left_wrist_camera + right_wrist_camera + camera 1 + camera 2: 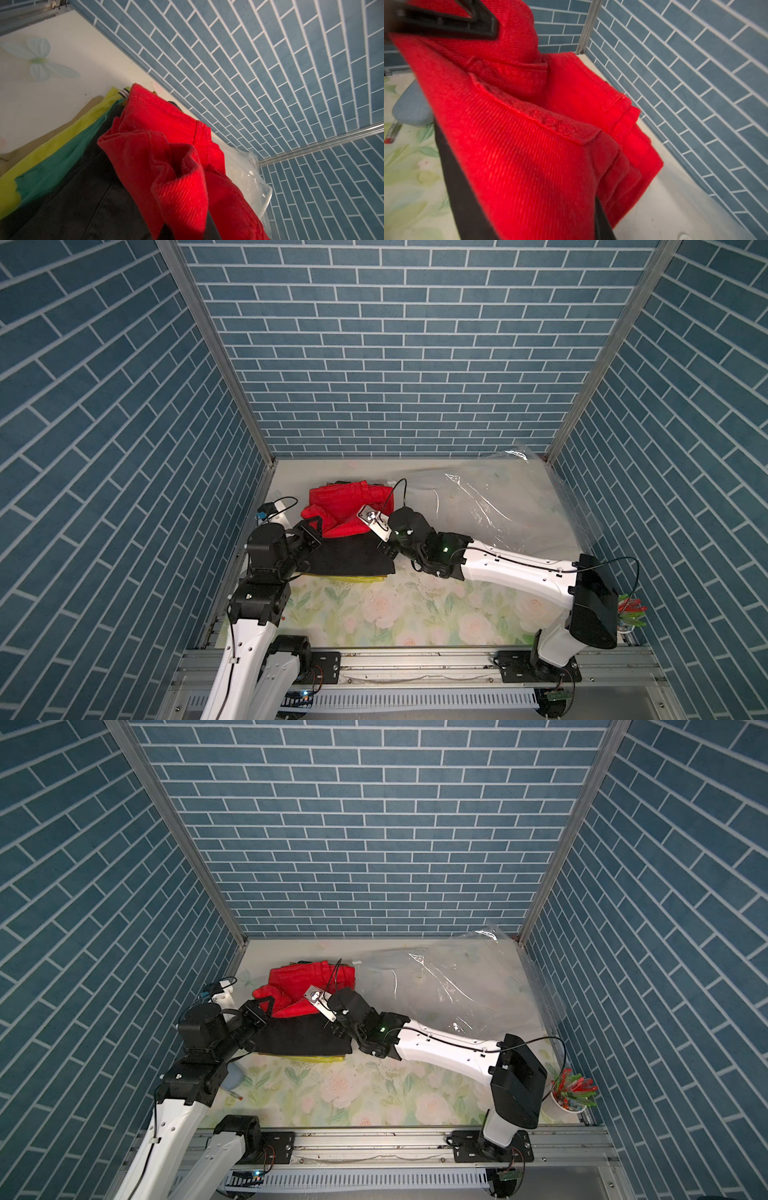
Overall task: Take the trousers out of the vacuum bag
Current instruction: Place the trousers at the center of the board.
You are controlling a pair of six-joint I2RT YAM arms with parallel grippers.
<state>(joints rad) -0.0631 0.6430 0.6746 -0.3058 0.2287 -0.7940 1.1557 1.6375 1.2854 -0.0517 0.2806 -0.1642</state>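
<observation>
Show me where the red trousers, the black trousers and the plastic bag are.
red trousers [338, 508]: a top view, crumpled middle.
black trousers [353, 558]: a top view, flat middle.
plastic bag [498, 506]: a top view, clear wrinkled sheet.

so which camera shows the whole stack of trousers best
The left wrist view: the trousers fan out as khaki, lime-yellow, green, black and red layers. Both top views show mainly red on black with a yellow sliver; the right wrist view shows mostly red cloth.

The left gripper [312, 526] and right gripper [385, 549] are raised, facing each other left of centre, both pinched closed.
</observation>
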